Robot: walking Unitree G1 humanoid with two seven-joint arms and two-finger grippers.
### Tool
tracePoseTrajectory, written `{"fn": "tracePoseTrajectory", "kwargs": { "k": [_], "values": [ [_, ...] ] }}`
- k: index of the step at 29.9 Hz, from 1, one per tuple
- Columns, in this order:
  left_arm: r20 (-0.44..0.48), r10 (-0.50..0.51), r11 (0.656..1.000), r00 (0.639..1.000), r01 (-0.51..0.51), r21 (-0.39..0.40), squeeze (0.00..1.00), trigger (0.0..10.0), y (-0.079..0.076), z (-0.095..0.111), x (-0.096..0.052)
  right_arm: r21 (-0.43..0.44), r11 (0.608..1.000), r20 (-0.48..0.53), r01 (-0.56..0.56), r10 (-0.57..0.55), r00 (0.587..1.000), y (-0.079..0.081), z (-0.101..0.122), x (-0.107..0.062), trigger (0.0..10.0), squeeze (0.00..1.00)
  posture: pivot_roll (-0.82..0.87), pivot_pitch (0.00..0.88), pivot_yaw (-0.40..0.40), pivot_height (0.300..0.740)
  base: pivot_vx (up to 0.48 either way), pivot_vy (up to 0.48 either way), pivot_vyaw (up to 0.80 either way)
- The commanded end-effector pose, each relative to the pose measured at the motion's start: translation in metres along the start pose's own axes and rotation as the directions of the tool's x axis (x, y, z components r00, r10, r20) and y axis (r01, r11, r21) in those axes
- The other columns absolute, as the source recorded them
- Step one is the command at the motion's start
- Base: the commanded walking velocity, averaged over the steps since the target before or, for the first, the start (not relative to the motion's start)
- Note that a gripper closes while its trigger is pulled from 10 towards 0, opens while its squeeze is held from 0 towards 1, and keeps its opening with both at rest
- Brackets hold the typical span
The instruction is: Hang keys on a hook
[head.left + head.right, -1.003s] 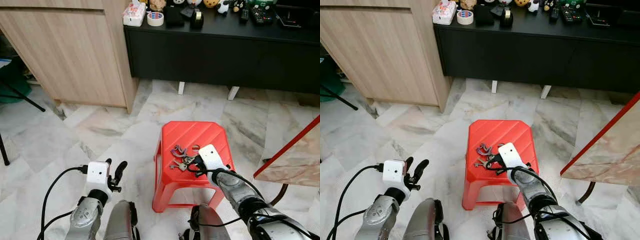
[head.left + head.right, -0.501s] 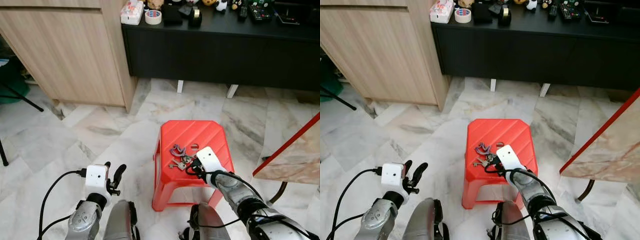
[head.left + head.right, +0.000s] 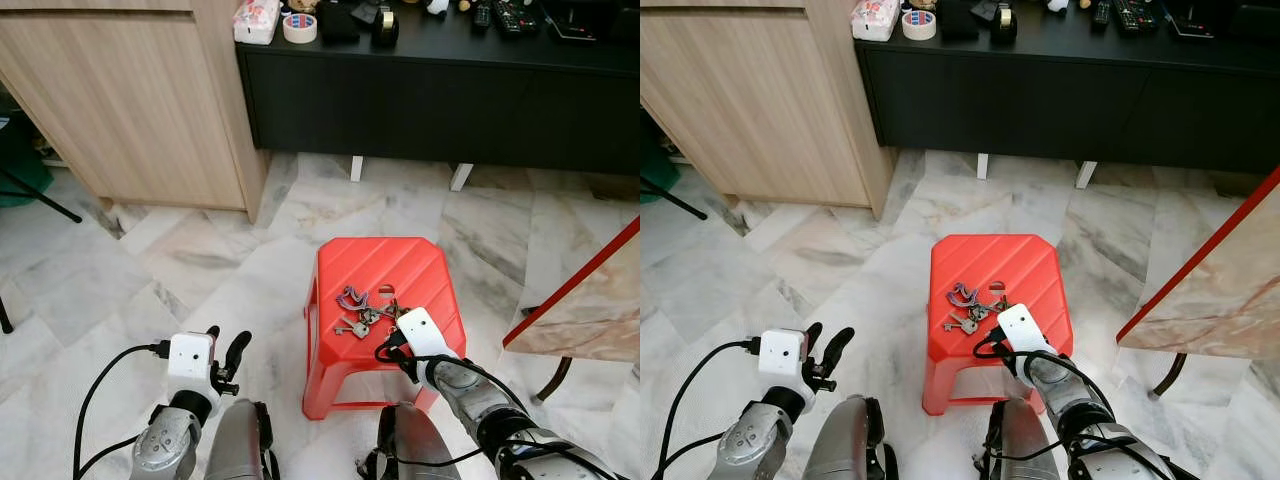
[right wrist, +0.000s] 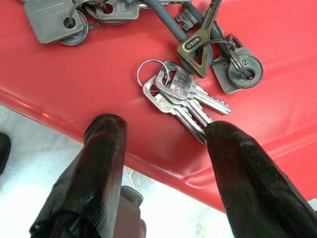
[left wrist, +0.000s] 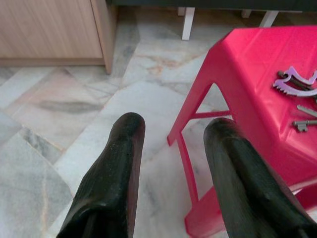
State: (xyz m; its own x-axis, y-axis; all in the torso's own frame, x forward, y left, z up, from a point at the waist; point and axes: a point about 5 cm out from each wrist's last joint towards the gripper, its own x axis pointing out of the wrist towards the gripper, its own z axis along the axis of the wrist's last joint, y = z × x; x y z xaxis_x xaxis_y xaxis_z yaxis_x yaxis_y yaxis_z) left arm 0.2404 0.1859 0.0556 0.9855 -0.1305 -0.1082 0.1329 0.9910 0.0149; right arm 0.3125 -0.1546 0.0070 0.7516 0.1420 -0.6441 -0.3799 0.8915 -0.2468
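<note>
Red stool (image 3: 385, 275) edge under parted right pincer (image 4: 163, 148), keys (image 4: 181, 94) just beyond.

Head eyes look down—wrist cameras close—all share the stool (image 3: 380, 275).

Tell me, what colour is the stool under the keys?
The stool is red, clearest in the left eye view.

Red stool (image 3: 385, 268) (on marble floor (image 3: 130, 270)) carries keys (image 3: 362, 312).
</note>
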Motion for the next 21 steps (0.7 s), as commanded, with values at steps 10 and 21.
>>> {"fn": "tracePoseTrajectory", "kwargs": {
  "k": [10, 21],
  "values": [
    [-0.056, -0.011, 1.0, 0.998, 0.012, 0.006, 0.0, 10.0, -0.001, -0.007, -0.016, -0.011, 1.0, 0.043, -0.001, 0.001, 0.999, -0.003, 0.013, 0.001, 10.0, 0.0, 0.12, 0.292, -0.027, 0.626, 0.0, 0.0, 0.0],
    [-0.083, -0.007, 1.0, 0.997, 0.008, 0.01, 0.0, 10.0, 0.0, -0.007, -0.029, -0.083, 0.996, -0.025, -0.041, 0.039, 0.999, -0.001, 0.004, 0.001, 10.0, 0.0, 0.14, 0.332, -0.024, 0.626, 0.0, 0.0, 0.0]
  ]
}}
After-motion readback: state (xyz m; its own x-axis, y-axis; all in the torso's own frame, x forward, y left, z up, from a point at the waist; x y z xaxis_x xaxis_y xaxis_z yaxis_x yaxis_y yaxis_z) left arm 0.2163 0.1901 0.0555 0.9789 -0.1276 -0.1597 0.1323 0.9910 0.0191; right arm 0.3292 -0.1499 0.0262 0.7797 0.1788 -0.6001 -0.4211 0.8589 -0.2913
